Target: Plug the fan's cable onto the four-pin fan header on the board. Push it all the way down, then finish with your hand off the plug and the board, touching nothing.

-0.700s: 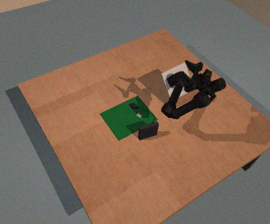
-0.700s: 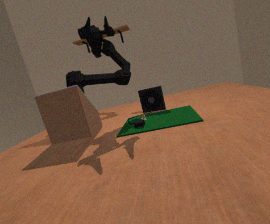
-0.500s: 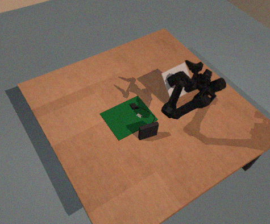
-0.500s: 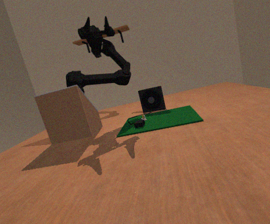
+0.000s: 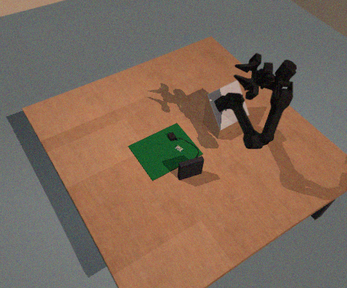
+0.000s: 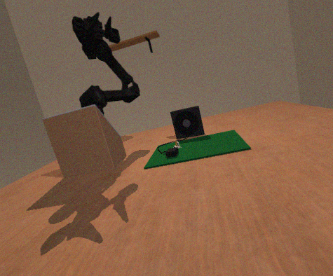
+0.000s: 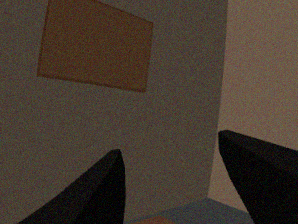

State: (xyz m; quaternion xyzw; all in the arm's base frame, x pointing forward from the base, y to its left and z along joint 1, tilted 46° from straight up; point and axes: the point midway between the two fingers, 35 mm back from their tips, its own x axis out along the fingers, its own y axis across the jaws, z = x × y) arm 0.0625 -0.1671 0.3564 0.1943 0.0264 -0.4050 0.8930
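Observation:
The green board (image 5: 146,157) (image 6: 221,143) lies flat on the table. The small black plug (image 5: 171,136) (image 6: 172,152) is on the board near one edge, beside the pale fan header (image 5: 179,148) (image 6: 177,145) and apart from it. A thin black cable curves from the plug to the black square fan (image 5: 191,169) (image 6: 193,131), which stands upright at the board's edge. My gripper (image 5: 236,71) (image 6: 103,16) (image 7: 170,149) is partly open and empty, high above the table and far from the plug. The wrist view shows neither board nor plug. The header's pins are too small to make out.
A large pale block with a sloping face (image 5: 226,118) (image 6: 80,140) stands on the wooden table (image 5: 91,205) (image 6: 228,210) under the arm's base. A brown panel (image 7: 95,47) is on the wall in the wrist view.

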